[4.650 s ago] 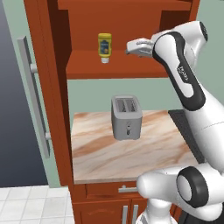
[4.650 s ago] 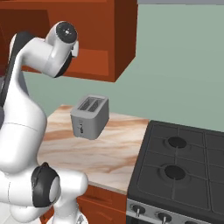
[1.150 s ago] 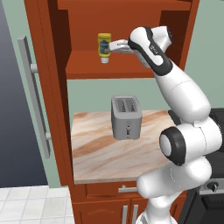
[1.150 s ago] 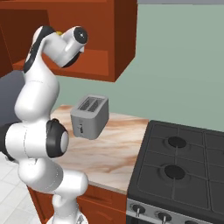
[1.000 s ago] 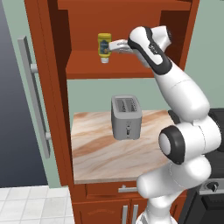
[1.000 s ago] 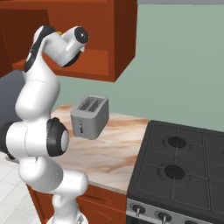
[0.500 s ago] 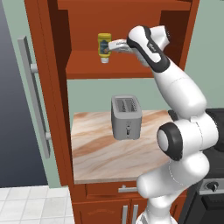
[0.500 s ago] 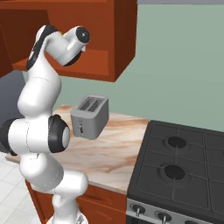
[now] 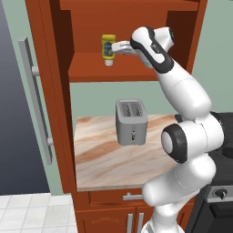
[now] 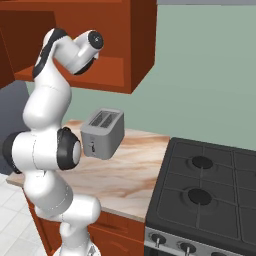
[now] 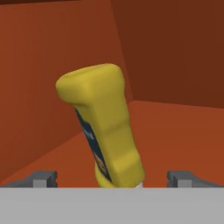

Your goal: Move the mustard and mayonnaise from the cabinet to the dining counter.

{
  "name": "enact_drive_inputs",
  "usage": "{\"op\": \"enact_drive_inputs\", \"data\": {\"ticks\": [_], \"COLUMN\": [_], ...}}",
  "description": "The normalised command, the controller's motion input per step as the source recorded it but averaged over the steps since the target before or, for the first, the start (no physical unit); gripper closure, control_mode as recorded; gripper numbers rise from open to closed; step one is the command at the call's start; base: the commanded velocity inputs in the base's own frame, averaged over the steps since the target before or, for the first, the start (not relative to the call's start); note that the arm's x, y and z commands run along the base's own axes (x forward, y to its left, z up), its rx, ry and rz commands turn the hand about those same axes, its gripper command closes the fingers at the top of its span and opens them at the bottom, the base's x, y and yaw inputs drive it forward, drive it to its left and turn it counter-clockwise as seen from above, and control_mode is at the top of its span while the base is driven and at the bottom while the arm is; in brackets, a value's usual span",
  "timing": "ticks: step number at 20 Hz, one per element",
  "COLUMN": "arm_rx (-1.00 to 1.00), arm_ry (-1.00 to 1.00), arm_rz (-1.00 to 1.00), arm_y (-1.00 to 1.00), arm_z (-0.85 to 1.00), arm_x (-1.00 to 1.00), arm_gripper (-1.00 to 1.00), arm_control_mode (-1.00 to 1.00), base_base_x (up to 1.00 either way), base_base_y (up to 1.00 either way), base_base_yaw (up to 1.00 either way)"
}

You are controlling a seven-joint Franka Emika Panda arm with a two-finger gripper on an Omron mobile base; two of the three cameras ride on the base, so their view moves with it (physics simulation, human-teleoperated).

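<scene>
Standing cap-down on the reddish-brown wooden cabinet (image 9: 59,91) shelf, the small yellow mustard squeeze bottle (image 9: 108,49) is flanked by the wide-open two-finger gripper (image 9: 117,48), and could be toppled by an off-centre closing.

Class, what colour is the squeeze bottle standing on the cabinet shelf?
Yellow, with a dark label; the mustard shows best in the hand view.

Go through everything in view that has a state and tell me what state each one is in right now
mustard: standing cap-down on the cabinet shelf, between the hand's fingers, not gripped
hand: open, fingers either side of the mustard
cabinet: door open
toaster: upright on the countertop, slots empty
stove: burners bare
</scene>
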Motion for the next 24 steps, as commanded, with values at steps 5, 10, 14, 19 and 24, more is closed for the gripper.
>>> {"op": "enact_drive_inputs", "data": {"ticks": [5, 10, 14, 19, 24], "arm_rx": [0.00, 0.00, 0.00, 0.00, 0.00], "arm_ry": [0.00, 0.00, 0.00, 0.00, 0.00], "arm_rz": [0.01, 0.00, 0.00, 0.01, 0.01], "arm_y": [0.11, 0.11, 0.08, 0.00, -0.02], "arm_z": [-0.01, -0.02, -0.05, -0.07, -0.02], "arm_x": [0.04, 0.01, 0.06, 0.08, 0.09], "arm_gripper": [-1.00, -1.00, -1.00, -1.00, -1.00], "arm_control_mode": [-1.00, -1.00, -1.00, -1.00, -1.00], "base_base_x": [0.00, 0.00, 0.00, 0.00, 0.00], "base_base_y": [0.00, 0.00, 0.00, 0.00, 0.00], "base_base_yaw": [0.00, 0.00, 0.00, 0.00, 0.00]}}
